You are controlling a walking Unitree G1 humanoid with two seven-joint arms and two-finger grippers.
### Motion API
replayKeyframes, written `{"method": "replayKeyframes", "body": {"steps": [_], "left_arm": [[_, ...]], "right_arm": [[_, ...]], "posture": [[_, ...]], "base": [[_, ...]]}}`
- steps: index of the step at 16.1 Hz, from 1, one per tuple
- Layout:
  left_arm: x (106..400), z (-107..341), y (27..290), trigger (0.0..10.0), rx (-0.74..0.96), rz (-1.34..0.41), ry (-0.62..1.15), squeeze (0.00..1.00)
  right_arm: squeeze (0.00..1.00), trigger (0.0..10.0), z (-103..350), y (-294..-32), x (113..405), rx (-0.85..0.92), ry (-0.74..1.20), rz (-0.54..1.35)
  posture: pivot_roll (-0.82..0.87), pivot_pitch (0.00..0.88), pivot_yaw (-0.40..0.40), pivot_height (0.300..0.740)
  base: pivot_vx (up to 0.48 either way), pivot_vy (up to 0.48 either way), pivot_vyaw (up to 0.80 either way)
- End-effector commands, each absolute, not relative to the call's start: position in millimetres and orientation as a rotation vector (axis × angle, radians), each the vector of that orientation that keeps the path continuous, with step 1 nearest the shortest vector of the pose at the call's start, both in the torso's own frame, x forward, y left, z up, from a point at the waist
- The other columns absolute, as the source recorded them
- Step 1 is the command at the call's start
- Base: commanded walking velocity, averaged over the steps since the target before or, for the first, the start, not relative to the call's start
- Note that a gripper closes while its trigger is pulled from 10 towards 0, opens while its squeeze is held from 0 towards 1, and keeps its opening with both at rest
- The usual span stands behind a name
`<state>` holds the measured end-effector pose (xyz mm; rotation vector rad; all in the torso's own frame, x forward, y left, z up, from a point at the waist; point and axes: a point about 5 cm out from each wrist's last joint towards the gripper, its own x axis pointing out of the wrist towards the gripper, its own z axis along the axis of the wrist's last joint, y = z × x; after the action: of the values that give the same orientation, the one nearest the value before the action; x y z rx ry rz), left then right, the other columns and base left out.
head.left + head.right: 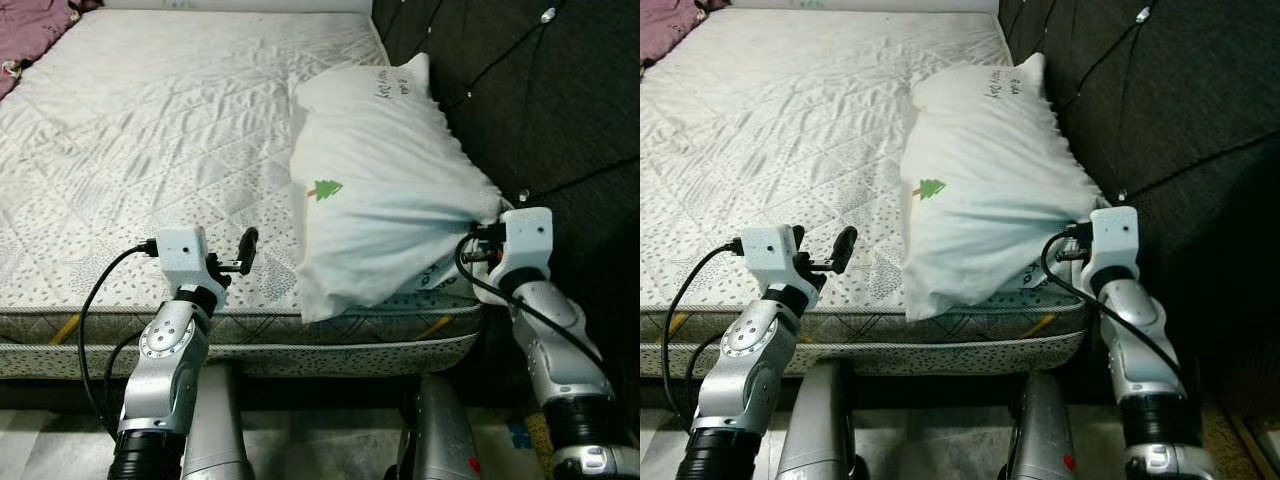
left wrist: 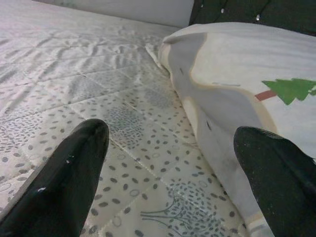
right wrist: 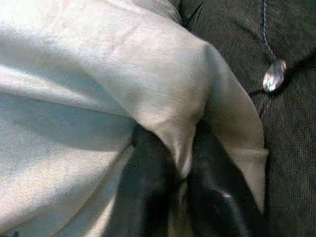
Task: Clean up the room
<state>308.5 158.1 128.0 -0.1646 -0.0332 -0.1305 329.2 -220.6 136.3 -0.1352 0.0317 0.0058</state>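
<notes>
A white pillow with a small green tree print lies on the right side of the bare mattress, against the dark tufted headboard. My right gripper is shut on the pillow's near right corner; in the right wrist view its fingers pinch a fold of the white cloth. My left gripper hovers open over the mattress's front edge, just left of the pillow, with nothing between its fingers. The pillow fills the right side of the left wrist view.
A purple blanket lies beyond the mattress at the far left. The mattress's front edge runs just ahead of my arms. The headboard carries shiny buttons. Bare mattress spreads out to the left of the pillow.
</notes>
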Motion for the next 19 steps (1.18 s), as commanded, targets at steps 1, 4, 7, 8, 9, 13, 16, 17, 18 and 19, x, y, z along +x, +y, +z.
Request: {"method": "replayKeyframes", "body": {"steps": [1, 4, 7, 8, 9, 13, 16, 17, 18, 19], "left_arm": [[312, 131, 159, 10.0, -0.154, -0.126, -0.044, 0.00], [314, 130, 159, 10.0, -0.157, -0.123, -0.051, 0.00], [320, 133, 162, 10.0, -0.171, -0.114, -0.076, 0.00], [323, 133, 163, 10.0, -0.166, -0.113, -0.081, 0.00], [326, 134, 165, 10.0, -0.162, -0.109, -0.088, 0.00], [330, 135, 165, 10.0, -0.165, -0.103, -0.106, 0.00], [334, 135, 166, 10.0, -0.162, -0.107, -0.113, 0.00], [335, 136, 166, 10.0, -0.161, -0.109, -0.116, 0.00], [336, 136, 166, 10.0, -0.161, -0.111, -0.119, 0.00], [337, 137, 166, 10.0, -0.161, -0.113, -0.122, 0.00]], "right_arm": [[1.00, 10.0, 137, -224, 324, -0.102, 0.002, -0.030], [1.00, 10.0, 132, -206, 323, -0.068, -0.010, 0.003], [1.00, 10.0, 127, -198, 321, -0.104, -0.019, -0.002], [1.00, 10.0, 124, -199, 318, -0.111, -0.014, -0.007], [1.00, 10.0, 116, -203, 310, -0.122, 0.012, -0.025], [1.00, 10.0, 92, -209, 278, -0.153, 0.091, -0.018], [1.00, 10.0, 87, -223, 258, -0.192, 0.105, -0.046], [1.00, 10.0, 93, -228, 257, -0.195, 0.075, -0.068], [1.00, 10.0, 105, -231, 260, -0.203, 0.020, -0.087], [1.00, 10.0, 115, -232, 265, -0.214, -0.027, -0.097]], "posture": [[-0.02, 0.005, -0.021, 0.503], [-0.03, 0.000, -0.019, 0.503], [-0.04, 0.000, -0.011, 0.503], [-0.05, 0.000, -0.013, 0.503], [-0.05, 0.000, -0.015, 0.503], [-0.06, 0.000, -0.021, 0.503], [-0.07, 0.000, -0.017, 0.503], [-0.07, 0.000, -0.015, 0.503], [-0.08, 0.000, -0.010, 0.503], [-0.08, 0.000, -0.009, 0.503]], "base": [[0.000, 0.000, 0.00], [0.000, 0.000, 0.00], [0.000, 0.000, 0.00], [0.000, 0.000, 0.00], [0.000, 0.000, 0.00], [0.000, 0.000, 0.00], [0.000, 0.000, 0.00], [0.000, 0.000, 0.00], [0.000, 0.000, 0.00], [0.000, 0.000, 0.00]]}}
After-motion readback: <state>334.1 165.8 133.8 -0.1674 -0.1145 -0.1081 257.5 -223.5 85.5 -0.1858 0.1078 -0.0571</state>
